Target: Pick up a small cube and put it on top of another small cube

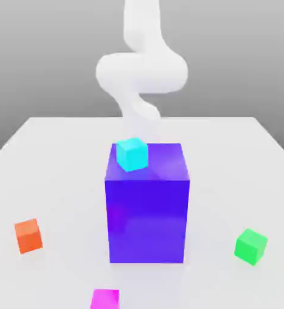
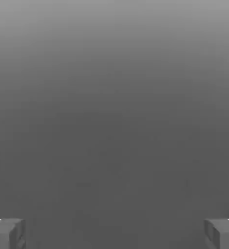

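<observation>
my gripper (image 2: pixel 114 236) stands wide open with nothing between its fingers (image 2: pixel 9 234); in the hand view the two tips sit far apart against plain grey, and no cube lies between them.

the small cube (image 1: pixel 104 299), bright magenta, sits on the table (image 1: pixel 60 157) at the very front edge of the exterior view, a little toward that view's left. my arm (image 1: pixel 141 72) rises at the far side of the table, behind the big blue-purple block (image 1: pixel 147 208). so the one thing that matters is this: the pink cube lies across the block from me, on the near side of the picture, with the tall block standing between it and my arm.

i judge i have to come over or around that block to get above the cube, then drop straight down on it. it is a cube, so it has no long axis; any square approach to its faces should do.

a cyan cube (image 1: pixel 132 154) rests on the block's top near its far left corner. the orange cube (image 1: pixel 28 235) and the green cube (image 1: pixel 251 246) lie well apart from the pink one, to either side.
</observation>
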